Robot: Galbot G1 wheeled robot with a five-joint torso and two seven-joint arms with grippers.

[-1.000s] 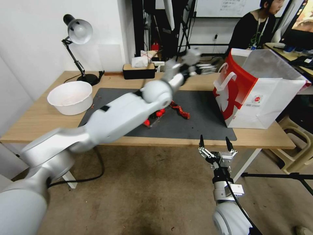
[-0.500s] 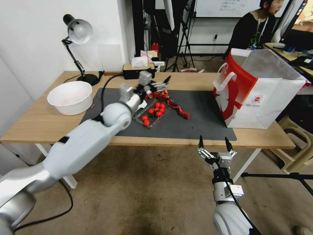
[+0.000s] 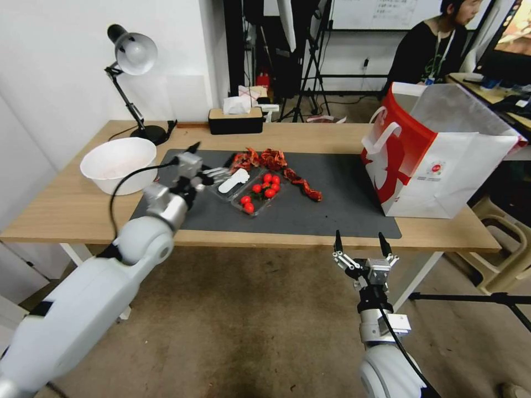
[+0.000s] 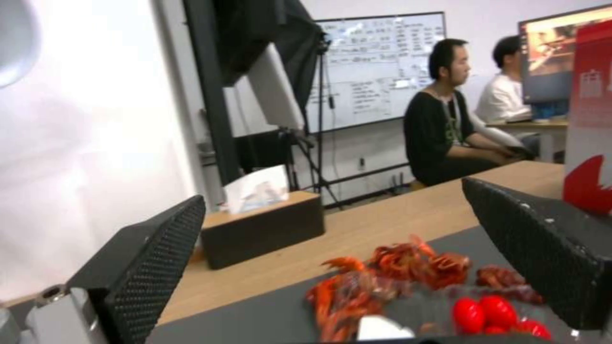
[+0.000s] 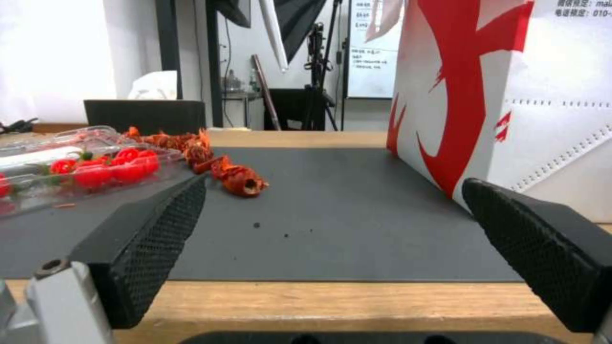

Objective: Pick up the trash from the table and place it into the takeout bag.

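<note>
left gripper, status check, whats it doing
Left gripper open, empty, over the mat beside the tomato tray. Right gripper open, parked in front of the table edge. Red scraps on the mat; takeout bag upright, unobstructed.

Light-wood table, matt grey mat

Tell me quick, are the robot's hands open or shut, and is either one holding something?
Left hand: open, holding nothing, above the dark mat beside the tomato tray.
Right hand: open, holding nothing, in front of the table's front edge.

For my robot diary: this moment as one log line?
left gripper: open, near tomato tray | right gripper: open, parked | red scraps on mat
</note>
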